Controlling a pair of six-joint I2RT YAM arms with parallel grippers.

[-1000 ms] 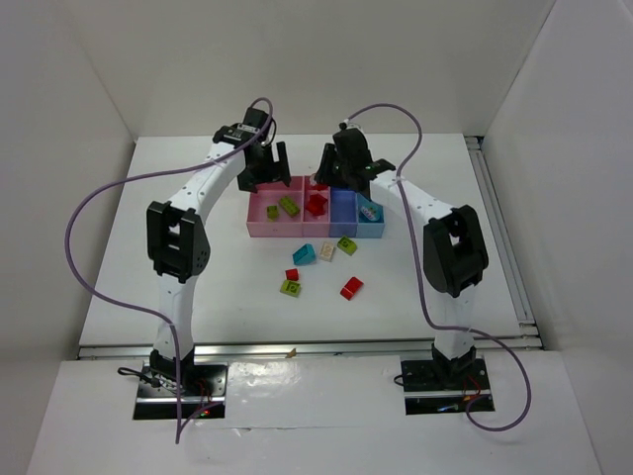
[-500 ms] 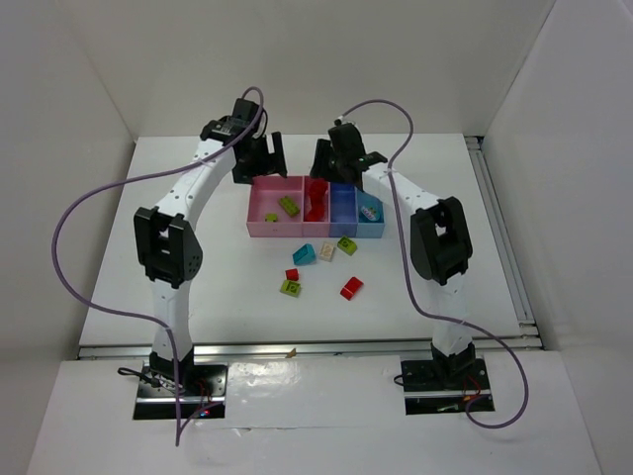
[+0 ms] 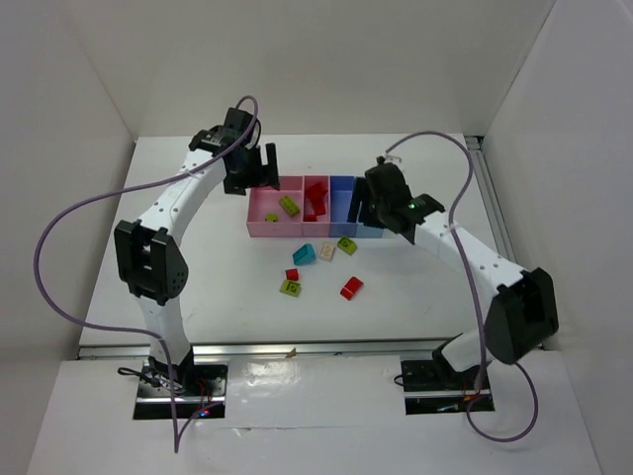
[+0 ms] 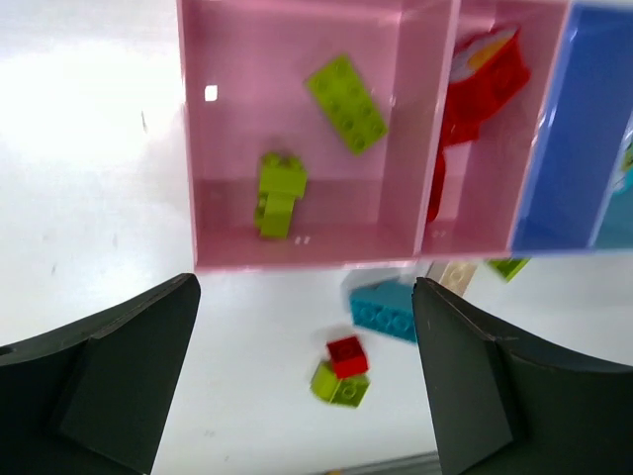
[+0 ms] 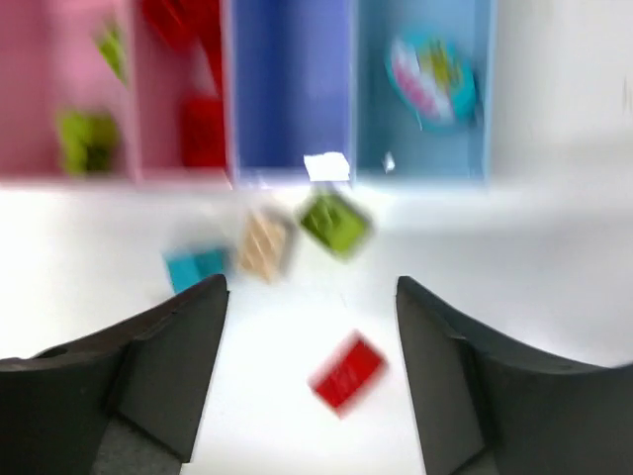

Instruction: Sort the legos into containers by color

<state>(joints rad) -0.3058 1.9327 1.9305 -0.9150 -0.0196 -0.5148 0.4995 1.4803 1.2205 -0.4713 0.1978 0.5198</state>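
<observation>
We see left fingers (image 4: 119,381) and right fingers (image 5: 163,366) apart, empty. Risk: reaching the lime brick (image 5: 334,223) knocks the cream brick (image 5: 263,245) beside.

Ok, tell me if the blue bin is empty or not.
Empty: the blue bin shows only bare blue floor in the right wrist view, nothing inside.
</observation>
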